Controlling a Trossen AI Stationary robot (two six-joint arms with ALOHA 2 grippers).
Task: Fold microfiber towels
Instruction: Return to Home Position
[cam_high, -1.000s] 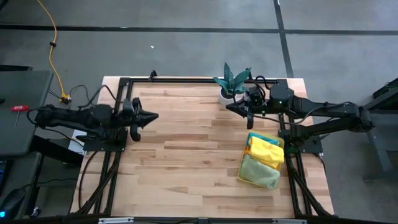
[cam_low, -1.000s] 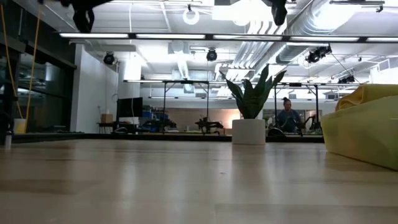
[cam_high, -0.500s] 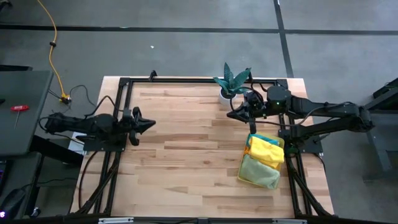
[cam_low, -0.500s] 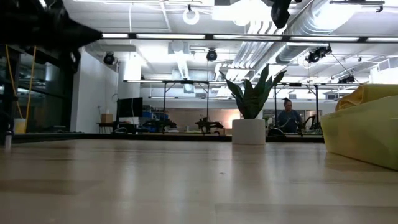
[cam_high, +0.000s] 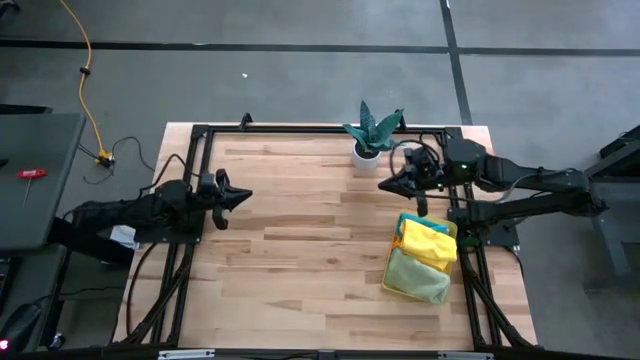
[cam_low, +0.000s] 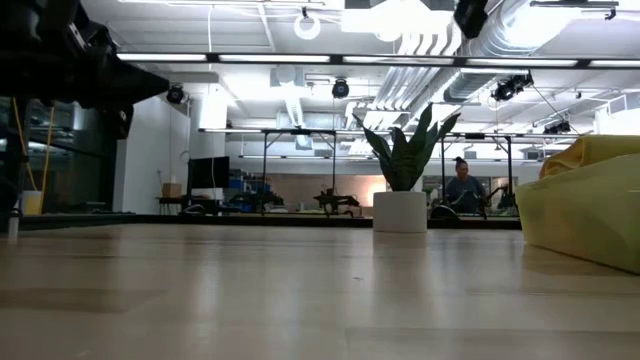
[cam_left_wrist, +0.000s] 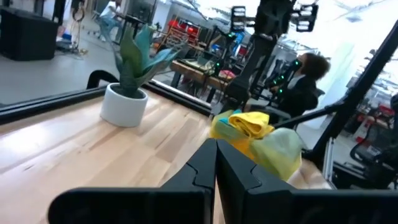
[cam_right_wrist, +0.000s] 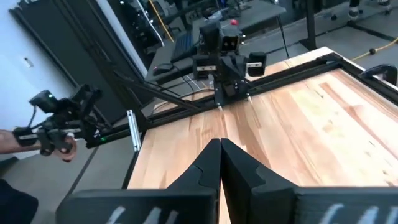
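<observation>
Yellow and pale green microfiber towels (cam_high: 424, 258) lie heaped in a translucent yellow tray (cam_high: 446, 228) near the table's right edge; the left wrist view shows the heap (cam_left_wrist: 260, 135) too. My left gripper (cam_high: 246, 196) hovers shut above the table's left side, pointing level toward the right. My right gripper (cam_high: 383, 184) hovers shut at the far right, beside the plant and just beyond the tray's far end, pointing left. Neither holds anything.
A spiky green plant in a white pot (cam_high: 368, 140) stands at the far edge, close to my right gripper. A black frame (cam_high: 200, 140) borders the wooden table. Bare wood (cam_high: 310, 250) spreads between the arms. A person (cam_low: 462, 186) sits in the room beyond.
My left arm has folded back toward the table's left edge and sunk lower, its gripper still pointing right. My right gripper has shifted slightly toward the table's right edge and tipped a little downward. The towels have stayed in the tray.
</observation>
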